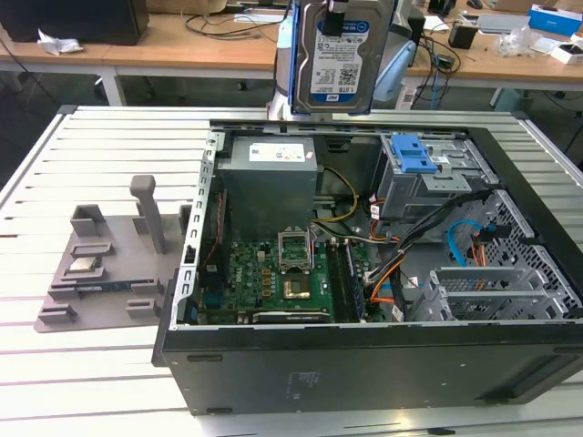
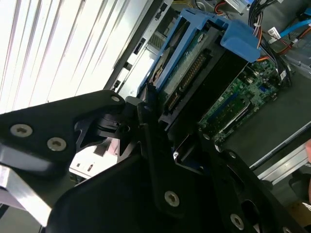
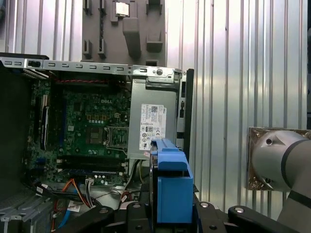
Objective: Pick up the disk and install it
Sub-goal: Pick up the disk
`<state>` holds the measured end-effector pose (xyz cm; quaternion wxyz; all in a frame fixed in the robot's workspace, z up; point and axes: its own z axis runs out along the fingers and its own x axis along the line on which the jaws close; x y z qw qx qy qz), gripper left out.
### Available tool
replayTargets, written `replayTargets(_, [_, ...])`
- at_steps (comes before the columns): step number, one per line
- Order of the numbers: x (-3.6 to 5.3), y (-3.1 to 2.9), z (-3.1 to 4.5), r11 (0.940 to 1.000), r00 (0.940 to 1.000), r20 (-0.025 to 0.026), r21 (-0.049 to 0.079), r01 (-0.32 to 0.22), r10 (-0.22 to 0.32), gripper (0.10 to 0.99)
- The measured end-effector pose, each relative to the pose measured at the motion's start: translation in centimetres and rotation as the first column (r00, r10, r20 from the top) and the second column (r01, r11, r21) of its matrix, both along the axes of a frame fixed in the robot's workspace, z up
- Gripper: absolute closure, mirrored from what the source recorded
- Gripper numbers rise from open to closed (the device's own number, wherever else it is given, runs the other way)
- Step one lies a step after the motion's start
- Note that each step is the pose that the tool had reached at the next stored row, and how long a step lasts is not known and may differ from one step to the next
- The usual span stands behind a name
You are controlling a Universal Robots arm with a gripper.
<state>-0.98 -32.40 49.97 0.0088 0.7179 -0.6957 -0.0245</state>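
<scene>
The disk (image 1: 333, 56), a silver hard drive with a white-and-blue label in a blue bracket, hangs upright above the far edge of the open computer case (image 1: 364, 364). My gripper (image 1: 332, 18) is shut on its upper end. In the second wrist view the black fingers (image 2: 146, 121) clamp the disk (image 2: 189, 73) by its blue bracket, with the circuit side and connector showing. In the first wrist view the disk (image 3: 171, 184) is edge-on between the gripper's black links (image 3: 172, 216), over the case's power supply side.
Inside the case lie the motherboard (image 1: 273, 273), a grey power supply (image 1: 271, 173), and a metal drive cage with a blue latch (image 1: 419, 159) among loose cables (image 1: 392, 273). A grey fixture tray (image 1: 109, 264) holding a small square chip (image 1: 84, 266) sits on the exterior view's left.
</scene>
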Motion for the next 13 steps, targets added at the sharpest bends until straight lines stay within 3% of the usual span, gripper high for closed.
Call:
replayTargets(7, [0.00,-0.91,-0.01,1.0000,1.0000,0.0000,0.000,0.000,0.000,0.718])
replayTargets(13, [0.00,-2.33,-0.05,1.0000,1.0000,0.0000,0.000,0.000,0.000,0.718])
